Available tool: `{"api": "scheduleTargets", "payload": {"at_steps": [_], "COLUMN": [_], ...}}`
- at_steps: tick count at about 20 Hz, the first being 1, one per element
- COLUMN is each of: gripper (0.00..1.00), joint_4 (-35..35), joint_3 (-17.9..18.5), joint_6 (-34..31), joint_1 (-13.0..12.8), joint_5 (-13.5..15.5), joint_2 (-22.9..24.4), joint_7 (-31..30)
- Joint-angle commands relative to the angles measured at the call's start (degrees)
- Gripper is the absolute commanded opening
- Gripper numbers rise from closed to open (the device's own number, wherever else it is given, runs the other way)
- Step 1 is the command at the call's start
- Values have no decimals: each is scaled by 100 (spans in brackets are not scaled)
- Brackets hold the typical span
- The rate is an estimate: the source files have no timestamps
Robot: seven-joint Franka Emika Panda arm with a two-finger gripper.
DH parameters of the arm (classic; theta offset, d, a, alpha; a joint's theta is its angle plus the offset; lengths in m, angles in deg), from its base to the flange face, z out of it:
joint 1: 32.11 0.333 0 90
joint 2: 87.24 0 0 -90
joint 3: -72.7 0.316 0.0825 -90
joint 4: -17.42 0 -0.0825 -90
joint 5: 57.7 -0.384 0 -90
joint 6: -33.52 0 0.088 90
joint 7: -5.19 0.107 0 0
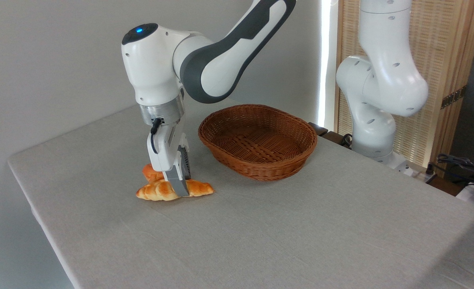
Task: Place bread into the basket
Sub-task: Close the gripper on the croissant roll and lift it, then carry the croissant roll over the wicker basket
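Bare grey table (pixel 261 241) fills the foreground of the single fixed view; nothing lies on that near part. Further back on the left, bread (pixel 158 190) is seen flat on the cloth, long axis roughly across the picture, pointed ends out to either side, with what looks like a second orange lump just behind it, partly hidden. Gripper (pixel 179 185) is lowered straight down over the middle of the loaf, one grey finger (pixel 178 184) shown in front of the crust and reaching almost to the cloth; the other finger is hidden behind, so whether the loaf is already pinched or only straddled cannot be told. Basket (pixel 257 141) sits empty to the right and slightly behind, near the loaf but not touching it. Step judged: grasp at the loaf, transfer not yet done. For a clean grasp, the hold should stay across the narrow width at mid-length, with light force since the crust may slip or tilt. A lift high enough to clear the braided rim is advised, then release low over the basket's centre. Second arm base (pixel 375 120) stands at the far right, uninvolved.
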Motion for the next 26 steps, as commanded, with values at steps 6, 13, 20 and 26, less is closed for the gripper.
{"api": "scheduleTargets", "payload": {"at_steps": [6,13,20,26], "gripper": [38,38,43,50], "joint_4": [-398,-415,-398,-327], "joint_3": [296,244,234,243], "joint_6": [-932,-1907,-3340,-4263], "joint_1": [13,-22,-653,-1252], "joint_5": [33,138,393,332], "joint_2": [581,1205,1794,1830], "joint_7": [87,131,122,359]}}
